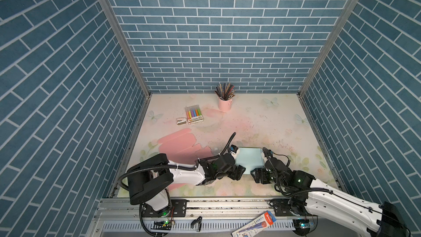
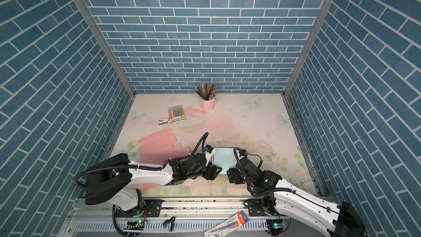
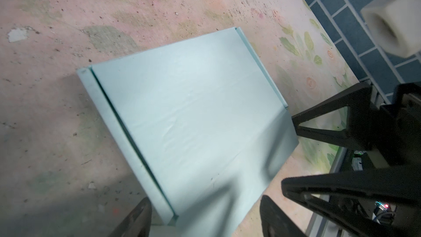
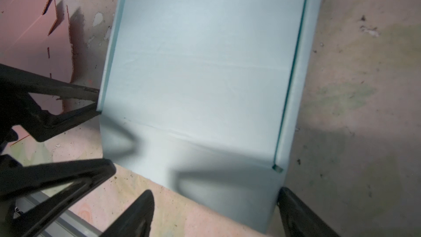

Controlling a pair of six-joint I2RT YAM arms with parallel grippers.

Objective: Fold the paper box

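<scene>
At the near edge of the paper box (image 1: 249,159), the left gripper (image 1: 240,172) and right gripper (image 1: 257,175) hover, jaws spread and empty, probably placed to fold that edge up.

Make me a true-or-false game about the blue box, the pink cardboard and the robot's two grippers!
1. The blue box lies on the table, with the left gripper and the right gripper at its near edge. True.
2. The pink cardboard is folded into a box. False: it lies flat on the table, left of the blue box.
3. The pink cup holds pencils. True.
4. Both grippers are shut tight. False: both are open and hold nothing.
5. The pack of markers sits on top of the blue box. False: it lies farther back, near the pink cup.
</scene>
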